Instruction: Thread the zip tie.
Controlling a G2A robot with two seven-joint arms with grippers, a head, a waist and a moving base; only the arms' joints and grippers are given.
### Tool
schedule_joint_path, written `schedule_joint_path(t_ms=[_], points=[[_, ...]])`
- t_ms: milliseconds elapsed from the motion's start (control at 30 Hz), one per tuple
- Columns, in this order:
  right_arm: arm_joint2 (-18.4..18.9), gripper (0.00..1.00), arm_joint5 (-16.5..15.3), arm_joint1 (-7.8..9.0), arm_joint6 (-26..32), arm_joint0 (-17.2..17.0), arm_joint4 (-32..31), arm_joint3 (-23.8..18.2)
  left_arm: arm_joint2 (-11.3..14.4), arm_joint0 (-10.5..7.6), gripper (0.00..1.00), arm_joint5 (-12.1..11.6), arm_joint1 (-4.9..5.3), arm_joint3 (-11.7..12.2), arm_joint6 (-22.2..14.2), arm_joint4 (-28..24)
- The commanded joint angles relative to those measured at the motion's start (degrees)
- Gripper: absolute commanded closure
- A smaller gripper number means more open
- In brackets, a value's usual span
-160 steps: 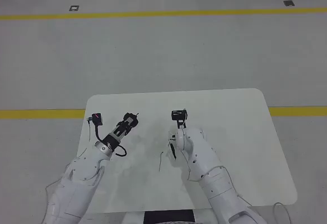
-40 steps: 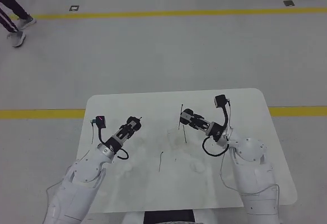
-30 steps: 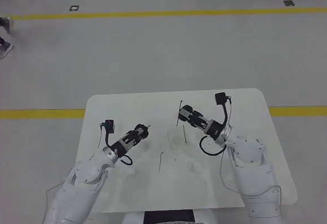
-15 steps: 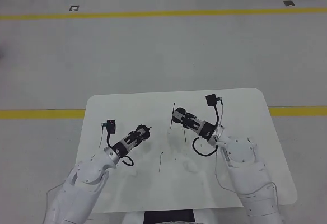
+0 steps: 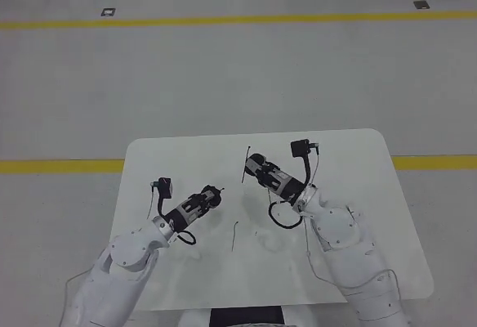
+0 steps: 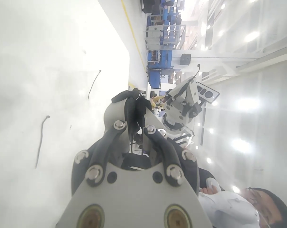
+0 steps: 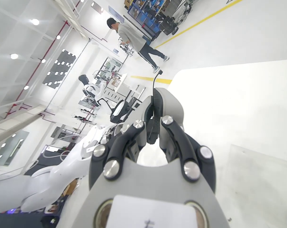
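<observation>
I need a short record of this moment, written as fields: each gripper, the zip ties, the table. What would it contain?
left gripper: shut, above the table, aimed toward the right gripper but apart from it; whether it holds anything cannot be told
right gripper: shut on a zip tie
held zip tie: strap clamped in the right gripper, one end sticking out past its tip
loose zip tie: flat on the table between the arms, untouched
table: white, rounded corners
</observation>
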Motion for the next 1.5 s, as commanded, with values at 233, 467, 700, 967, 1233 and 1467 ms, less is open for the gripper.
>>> schedule_joint_path(t_ms=[233,467,700,967,1233,1467], points=[[-5.29,1.0,0.0,1.78,-7.63,1.25,-4.75,2.71,-0.24,0.12,1.0,0.46,0.36,-0.37,-0.4,-0.97],[-6.29,1.0,0.0,2.2,-8.57,1.74,-4.46,3.29,-0.36,-0.03,1.0,0.43,0.46,-0.16,-0.37,-1.02],[-7.8,1.0,0.0,2.12,-11.32,2.24,-6.86,3.76,0.16,-0.36,1.0,0.58,0.45,0.18,0.18,-1.79],[-11.29,1.0,0.0,1.84,-16.59,4.56,-9.35,7.54,-0.17,-0.24,1.0,0.64,0.76,-0.12,-0.4,-2.99],[-13.25,1.0,0.0,1.92,-18.46,6.18,-8.94,9.91,-0.1,-0.15,1.0,0.69,0.99,-0.21,-0.36,-3.63],[-14.65,1.0,0.0,2.22,-19.14,7.14,-8.71,10.72,0.06,-0.13,1.0,0.52,1.16,-0.26,-0.01,-3.9]])
